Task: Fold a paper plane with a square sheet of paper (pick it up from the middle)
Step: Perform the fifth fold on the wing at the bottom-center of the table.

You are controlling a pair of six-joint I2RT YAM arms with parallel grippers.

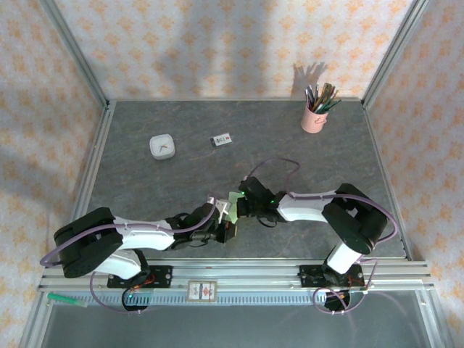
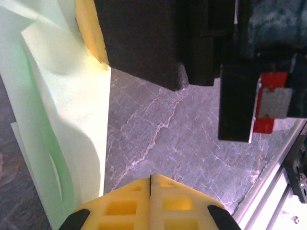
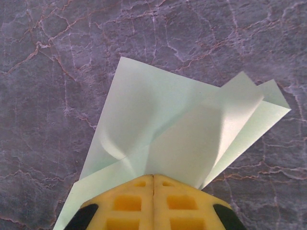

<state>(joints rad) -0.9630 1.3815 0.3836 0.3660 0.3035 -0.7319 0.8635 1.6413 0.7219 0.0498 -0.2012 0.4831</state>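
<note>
The left hand [image 1: 225, 219] is reaching toward the front middle of the counter [image 1: 304, 163]. In its wrist view the two yellow fingers of the left hand [image 2: 151, 194] are pressing flat against each other. The pale green paper sheet [image 2: 62, 115] is running down just beside them on the left, and I cannot tell if an edge is caught between them. The sheet [image 1: 233, 197] is sitting between the two hands, where they are meeting. It is already creased, and its layers are overlapping in pointed flaps [image 3: 163, 124] over the grey marbled counter. The right hand [image 1: 243, 205] is coming from the right side. The fingers of the right hand [image 3: 153, 194] are closing together on the near part of the sheet, which is spreading out from them on both sides. One yellow pad [image 2: 88, 33] of this hand is touching the top of the sheet in the left wrist view. Farther back, a small white square dish [image 1: 162, 147] is lying on the left. A small white card with dark print [image 1: 221, 139] is lying near the middle, and a pink pencil cup [image 1: 314, 117] is standing at the far right.
</note>
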